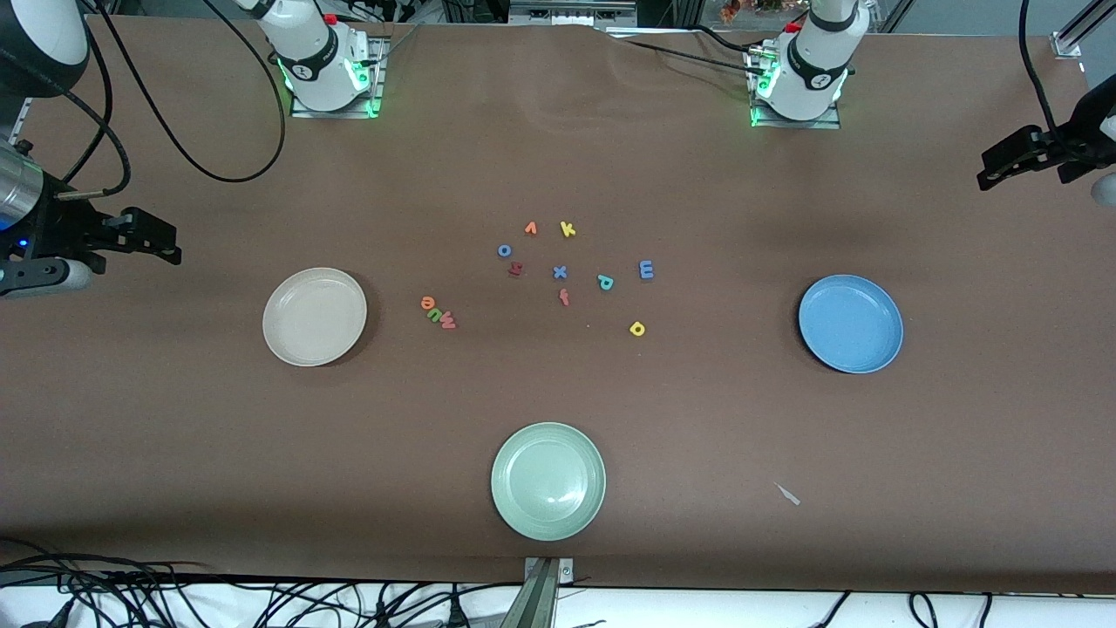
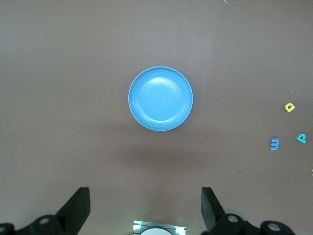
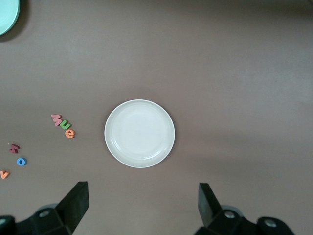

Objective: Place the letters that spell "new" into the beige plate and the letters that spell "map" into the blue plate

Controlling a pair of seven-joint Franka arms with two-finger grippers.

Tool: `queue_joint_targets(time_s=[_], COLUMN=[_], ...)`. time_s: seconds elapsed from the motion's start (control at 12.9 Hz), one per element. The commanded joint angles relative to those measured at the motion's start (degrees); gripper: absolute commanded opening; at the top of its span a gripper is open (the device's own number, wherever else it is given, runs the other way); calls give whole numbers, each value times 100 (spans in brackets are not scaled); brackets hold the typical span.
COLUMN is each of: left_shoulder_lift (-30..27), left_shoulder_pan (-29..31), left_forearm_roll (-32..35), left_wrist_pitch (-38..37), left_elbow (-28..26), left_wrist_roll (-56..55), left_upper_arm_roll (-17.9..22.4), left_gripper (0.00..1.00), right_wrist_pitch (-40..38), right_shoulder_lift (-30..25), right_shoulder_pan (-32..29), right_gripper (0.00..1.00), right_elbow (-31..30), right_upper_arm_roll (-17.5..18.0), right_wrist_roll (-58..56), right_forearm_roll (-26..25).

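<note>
The orange e (image 1: 428,303), green n (image 1: 437,313) and pinkish-red w (image 1: 448,323) lie in a short row on the table beside the beige plate (image 1: 314,316), which holds nothing. The blue m (image 1: 646,269), teal p (image 1: 604,282) and yellow a (image 1: 637,329) lie apart mid-table, toward the blue plate (image 1: 850,324), which also holds nothing. My right gripper (image 1: 166,240) hangs open high over the table at the right arm's end, looking down on the beige plate (image 3: 139,133). My left gripper (image 1: 985,170) hangs open at the left arm's end, over the blue plate (image 2: 160,98).
A pale green plate (image 1: 547,481) sits near the front edge. Other letters lie mid-table: orange v (image 1: 530,228), yellow k (image 1: 568,229), blue o (image 1: 504,250), dark red letter (image 1: 515,269), blue x (image 1: 559,272), red f (image 1: 564,297). A paper scrap (image 1: 787,494) lies nearer the front.
</note>
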Motion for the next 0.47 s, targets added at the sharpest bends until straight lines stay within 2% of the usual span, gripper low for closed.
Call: queue_joint_targets(time_s=[0.0,0.39], left_shoulder_lift=[-66,-14], left_shoulder_pan=[20,-24], left_forearm_roll=[-77,-77], left_wrist_pitch=[10,10], left_elbow=[-69,-51], left_wrist_roll=[64,64], left_upper_arm_roll=[3,-32], left_gripper=[100,100], right_wrist_pitch=[-75,-83], right_shoulder_lift=[-12,-21], right_shoulder_pan=[-33,-25], right_gripper=[99,99], right_elbow=[22,22], right_upper_arm_roll=[12,20], right_wrist_roll=[74,74], right_forearm_roll=[81,81])
